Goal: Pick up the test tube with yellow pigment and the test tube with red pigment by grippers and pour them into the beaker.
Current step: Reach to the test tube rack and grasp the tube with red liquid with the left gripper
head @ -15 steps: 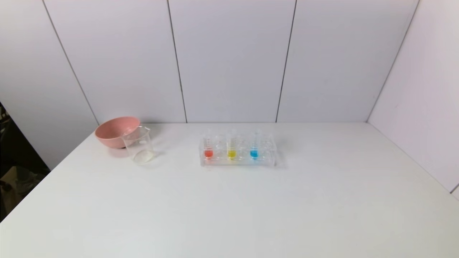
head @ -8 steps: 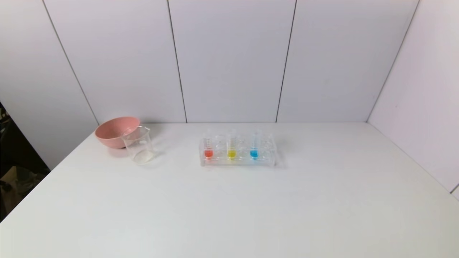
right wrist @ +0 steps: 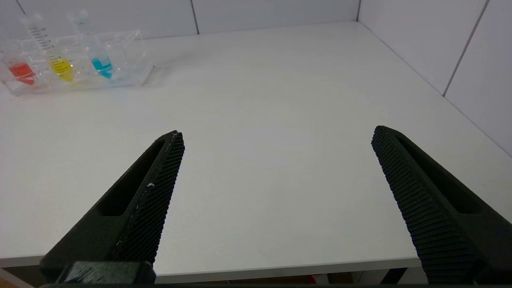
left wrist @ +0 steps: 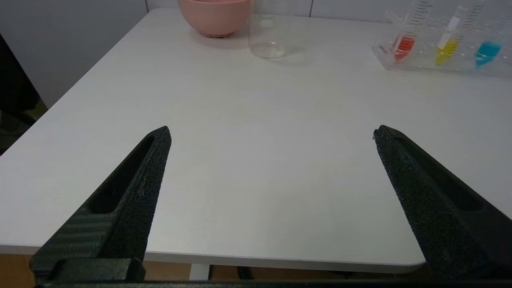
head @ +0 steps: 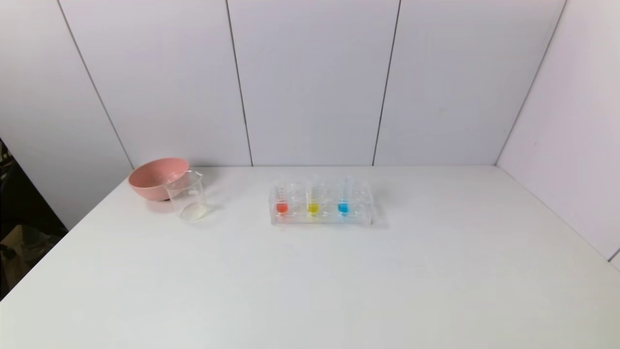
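The tube with red pigment point(head: 281, 202) and the tube with yellow pigment point(head: 313, 202) stand upright in a clear rack point(head: 320, 219) at the table's middle back. They also show in the left wrist view, red point(left wrist: 405, 40) and yellow point(left wrist: 448, 44), and in the right wrist view, red point(right wrist: 22, 72) and yellow point(right wrist: 60, 66). The clear beaker point(head: 186, 196) stands left of the rack, empty. My left gripper point(left wrist: 272, 134) and right gripper point(right wrist: 278, 136) are open and empty, above the table's near edge, far from the rack. Neither shows in the head view.
A tube with blue liquid point(head: 343, 202) stands in the same rack, right of the yellow one. A pink bowl point(head: 156, 177) sits just behind the beaker at the back left. White walls close the back and right of the white table point(head: 339, 281).
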Available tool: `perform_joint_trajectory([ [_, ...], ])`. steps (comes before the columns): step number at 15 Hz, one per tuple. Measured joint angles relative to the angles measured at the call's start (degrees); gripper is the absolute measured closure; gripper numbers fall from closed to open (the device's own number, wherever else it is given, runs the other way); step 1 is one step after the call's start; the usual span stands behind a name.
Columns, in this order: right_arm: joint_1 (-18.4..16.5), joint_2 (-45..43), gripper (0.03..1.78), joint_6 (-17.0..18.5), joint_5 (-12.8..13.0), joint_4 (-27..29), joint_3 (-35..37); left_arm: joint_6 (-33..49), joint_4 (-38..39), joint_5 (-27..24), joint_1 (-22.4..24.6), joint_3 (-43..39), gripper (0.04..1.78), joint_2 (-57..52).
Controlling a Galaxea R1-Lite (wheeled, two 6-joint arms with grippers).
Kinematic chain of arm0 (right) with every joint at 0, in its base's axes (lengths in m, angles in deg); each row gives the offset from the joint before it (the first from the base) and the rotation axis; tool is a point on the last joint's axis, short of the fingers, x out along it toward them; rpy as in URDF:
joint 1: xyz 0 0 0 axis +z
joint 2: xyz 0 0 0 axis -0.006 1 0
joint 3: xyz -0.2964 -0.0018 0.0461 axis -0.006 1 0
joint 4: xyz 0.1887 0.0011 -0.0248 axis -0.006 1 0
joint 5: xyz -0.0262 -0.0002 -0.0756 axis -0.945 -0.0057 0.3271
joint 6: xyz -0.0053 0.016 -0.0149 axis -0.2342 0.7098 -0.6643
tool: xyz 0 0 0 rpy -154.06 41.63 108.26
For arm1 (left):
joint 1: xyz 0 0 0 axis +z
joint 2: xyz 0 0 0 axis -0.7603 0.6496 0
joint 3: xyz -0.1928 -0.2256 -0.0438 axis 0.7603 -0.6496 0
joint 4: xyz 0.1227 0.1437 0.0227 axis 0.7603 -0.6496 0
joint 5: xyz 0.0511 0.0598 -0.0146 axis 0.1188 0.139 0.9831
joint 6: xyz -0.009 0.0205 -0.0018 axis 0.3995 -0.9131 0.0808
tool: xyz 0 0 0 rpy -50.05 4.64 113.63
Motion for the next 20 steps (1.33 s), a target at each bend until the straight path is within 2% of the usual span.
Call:
perform_joint_trajectory([
  [4, 0.0, 0.0, 0.1, 0.0, 0.0, 0.0, 0.0, -0.1, -1.5, -0.3, 0.0, 5.7, 0.04, 0.9],
  [9, 0.0, 0.0, 0.1, 0.0, 0.0, 0.0, 0.0, 0.4, 0.0, -1.0, -1.0, 13.7, 0.04, 12.3],
  [15, 0.0, 0.0, 0.1, 0.0, 0.0, 0.0, 0.0, 0.0, 7.4, -7.2, -3.4, 17.3, 0.05, 33.8],
  [18, 0.0, 0.0, 0.1, 0.0, 0.0, 0.0, 0.0, 0.0, 14.7, -9.8, -4.5, 19.4, 0.04, 47.1],
  [20, 0.0, 0.0, 0.1, 0.0, 0.0, 0.0, 0.0, 0.0, 20.5, -10.0, -7.0, 20.3, 0.05, 55.7],
])
